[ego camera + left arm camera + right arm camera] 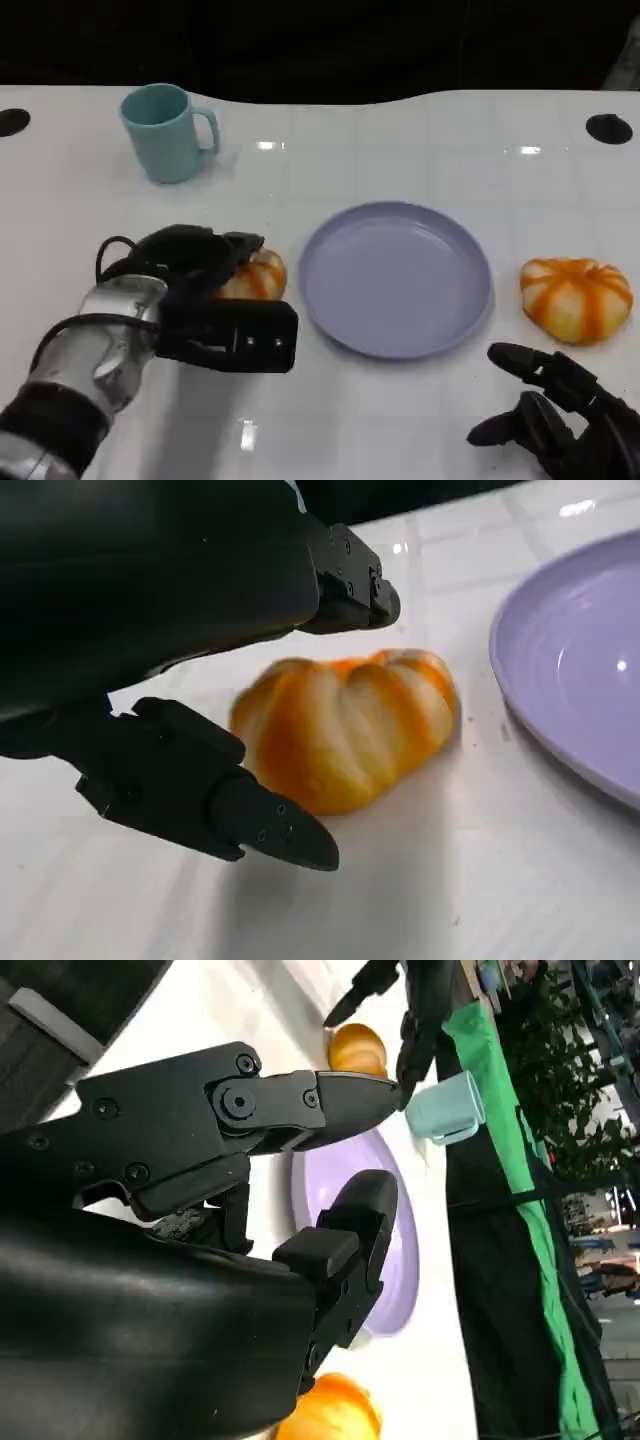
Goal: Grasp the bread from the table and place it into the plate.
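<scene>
Task early: plate [395, 280] at tabletop [400, 140] centre holds nothing; no bread lifted yet. Left hand [205, 295] around bread [345, 730], which lies on tabletop just left of plate; fingers [250, 815] spread either side, gap visible, not yet clamped. Grasp, lift, placing left, by my judgement. Second bread [577, 297] near right edge. Right hand [560, 415] at near right corner, fingers apart, holding nothing.

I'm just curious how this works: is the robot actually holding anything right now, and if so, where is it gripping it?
Nothing is held yet. The left hand has its fingers on either side of the bread, not closed on it. The right hand is empty.
</scene>
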Available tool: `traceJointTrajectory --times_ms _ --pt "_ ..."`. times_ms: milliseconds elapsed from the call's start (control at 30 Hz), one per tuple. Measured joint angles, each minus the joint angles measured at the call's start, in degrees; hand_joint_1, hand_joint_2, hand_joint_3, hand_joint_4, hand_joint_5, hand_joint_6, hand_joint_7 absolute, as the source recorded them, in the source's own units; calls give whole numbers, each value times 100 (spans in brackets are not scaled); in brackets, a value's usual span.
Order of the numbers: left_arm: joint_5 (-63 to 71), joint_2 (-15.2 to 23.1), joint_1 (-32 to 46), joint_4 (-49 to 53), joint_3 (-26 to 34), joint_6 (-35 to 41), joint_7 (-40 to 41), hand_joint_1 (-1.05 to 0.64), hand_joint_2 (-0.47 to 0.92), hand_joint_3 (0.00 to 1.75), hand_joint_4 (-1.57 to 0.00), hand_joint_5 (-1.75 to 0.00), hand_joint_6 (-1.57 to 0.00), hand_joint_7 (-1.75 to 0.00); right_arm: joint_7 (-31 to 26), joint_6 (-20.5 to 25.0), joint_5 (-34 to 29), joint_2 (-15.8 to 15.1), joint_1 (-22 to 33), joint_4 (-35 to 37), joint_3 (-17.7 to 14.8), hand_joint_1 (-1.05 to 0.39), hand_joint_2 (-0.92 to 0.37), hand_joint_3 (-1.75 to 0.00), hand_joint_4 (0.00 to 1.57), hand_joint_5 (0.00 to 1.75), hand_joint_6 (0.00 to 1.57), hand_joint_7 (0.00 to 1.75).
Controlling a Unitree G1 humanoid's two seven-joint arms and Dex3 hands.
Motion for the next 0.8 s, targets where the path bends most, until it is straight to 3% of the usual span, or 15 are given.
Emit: traceJointTrajectory --times_ms 167,367,467,533,633,767,800 --pt "-77 -75 -303 534 -105 -141 226 -44 72 0 -15 -9 -24 -2 10 1 13 -1 27 -17 6 -75 -92 -29 74 112 82 62" --pt "-84 -224 -681 1528 -371 -337 571 -39 73 1 -24 -10 -30 -2 -31 19 -14 1 109 -194 45 -76 -92 -29 75 112 82 63" --pt "-89 -281 -813 1804 -456 -388 696 -24 79 2 -36 -12 -34 -2 -59 82 -17 1 141 -237 60 -75 -92 -30 74 112 81 63" --pt "-97 -295 -884 1927 -486 -452 770 -14 86 3 -56 -17 -39 -2 -56 87 -16 1 155 -239 60 -75 -92 -30 74 112 80 63" --pt "-142 -294 -947 2114 -483 -671 984 -13 91 9 -77 -22 -57 -7 -51 94 0 1 155 -239 56 -75 -92 -29 74 112 80 63" --pt "-333 -296 -1031 2340 -434 -847 1084 -14 92 11 -83 -23 -64 -8 -52 112 22 2 156 -249 56 -75 -92 -29 74 112 80 63" --pt "-341 -298 -1054 2365 -435 -868 1092 -20 92 16 -86 -94 -72 -68 -52 113 23 2 156 -255 56 -75 -92 -29 74 112 80 63"
